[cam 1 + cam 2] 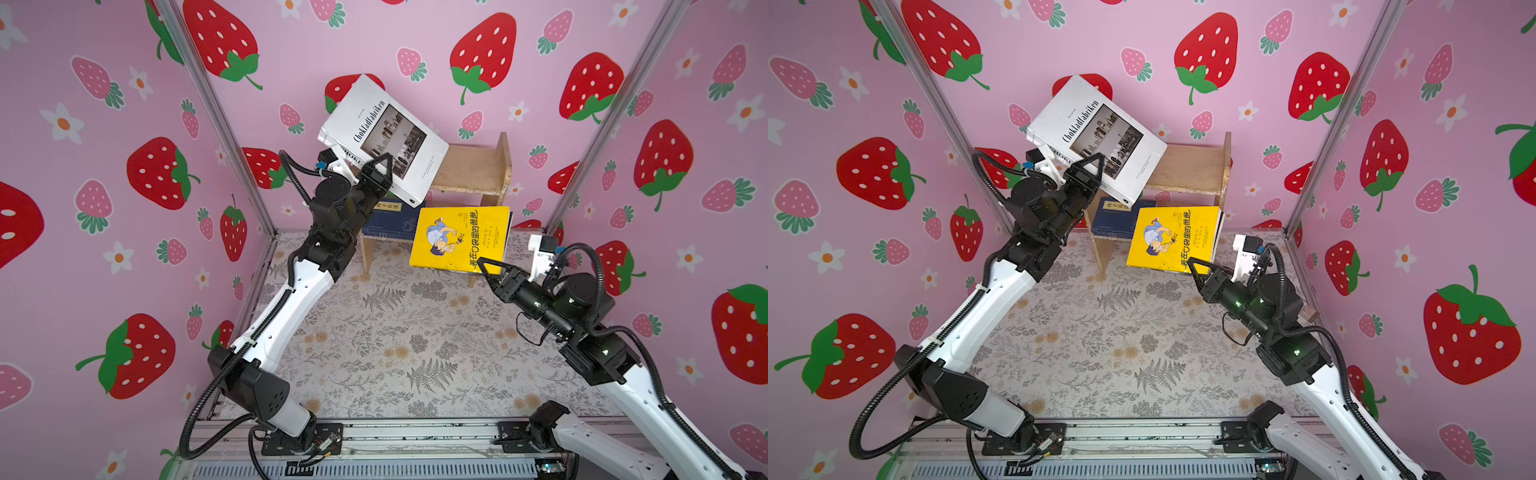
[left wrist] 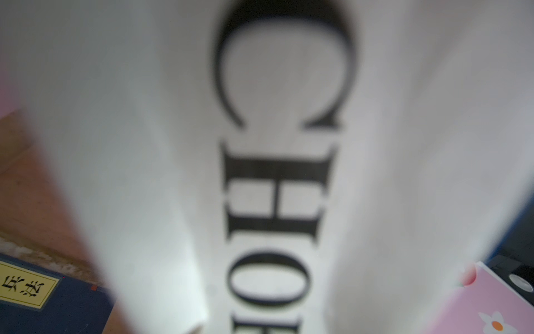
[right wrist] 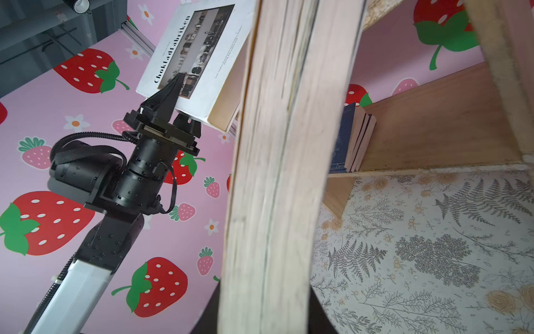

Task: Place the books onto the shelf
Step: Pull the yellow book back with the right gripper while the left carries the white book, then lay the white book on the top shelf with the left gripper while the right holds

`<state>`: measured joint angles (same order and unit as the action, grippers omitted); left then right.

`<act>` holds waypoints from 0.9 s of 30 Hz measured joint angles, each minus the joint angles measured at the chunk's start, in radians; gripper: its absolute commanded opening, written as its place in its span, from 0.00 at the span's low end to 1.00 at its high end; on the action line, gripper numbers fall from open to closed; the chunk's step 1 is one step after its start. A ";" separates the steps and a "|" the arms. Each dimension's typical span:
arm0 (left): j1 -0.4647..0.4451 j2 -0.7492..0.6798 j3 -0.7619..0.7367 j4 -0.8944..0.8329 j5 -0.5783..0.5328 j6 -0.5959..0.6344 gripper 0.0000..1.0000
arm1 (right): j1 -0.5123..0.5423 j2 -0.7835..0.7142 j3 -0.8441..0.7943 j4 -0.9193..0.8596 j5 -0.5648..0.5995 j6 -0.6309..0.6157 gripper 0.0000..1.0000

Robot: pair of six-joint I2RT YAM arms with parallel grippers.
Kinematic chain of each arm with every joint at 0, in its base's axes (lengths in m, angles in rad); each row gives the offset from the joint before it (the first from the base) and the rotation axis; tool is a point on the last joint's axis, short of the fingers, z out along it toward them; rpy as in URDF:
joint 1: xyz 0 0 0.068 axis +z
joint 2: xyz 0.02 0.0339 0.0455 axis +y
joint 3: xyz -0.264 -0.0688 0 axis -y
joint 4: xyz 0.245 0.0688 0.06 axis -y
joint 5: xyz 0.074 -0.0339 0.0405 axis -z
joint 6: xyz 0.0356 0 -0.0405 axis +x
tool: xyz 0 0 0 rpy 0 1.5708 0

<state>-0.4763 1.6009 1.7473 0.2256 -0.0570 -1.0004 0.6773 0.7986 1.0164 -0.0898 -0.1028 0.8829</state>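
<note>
Closure of the left hand (image 1: 384, 164) on the white book (image 1: 374, 120) is seen in both top views: one finger is laid across the cover, the other is hidden beneath, and the spine edge is clamped between them. The white book is held in the air above and in front of the left part of the shelf (image 1: 473, 166), clear of the table (image 1: 395, 340). Its cover is turned up toward the camera and its spine toward the left arm. Its long axis is sloped from upper left to lower right in those views. In the left wrist view its spine lettering is shown blurred and fills most of the picture. The right hand (image 1: 486, 266) is closed on the near edge of the yellow book (image 1: 453, 241). This book is held off the table in front of the right part of the lower tier, cover up, with its long axis set left to right along the shelf boards. Whether it touches the shelf cannot be told. Navy books (image 1: 392, 218) are seen in the left part of the lower tier.
</note>
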 measured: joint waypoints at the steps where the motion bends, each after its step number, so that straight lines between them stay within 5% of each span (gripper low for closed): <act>1: -0.008 0.024 0.012 0.010 -0.024 -0.012 0.03 | 0.000 -0.008 0.000 -0.004 0.005 -0.003 0.00; 11: -0.054 0.262 0.214 0.039 -0.199 -0.158 0.04 | 0.000 -0.072 0.000 -0.031 0.072 -0.030 0.00; 20: -0.113 0.319 0.253 0.036 -0.302 -0.223 0.52 | 0.000 -0.086 0.000 -0.058 0.119 -0.057 0.00; 27: -0.113 0.309 0.254 -0.004 -0.357 -0.244 0.79 | 0.000 -0.105 0.000 -0.065 0.136 -0.070 0.00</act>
<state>-0.5892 1.9095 2.0018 0.2218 -0.4141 -1.2442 0.6777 0.6941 1.0164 -0.1551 0.0330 0.8131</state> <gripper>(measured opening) 0.734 0.278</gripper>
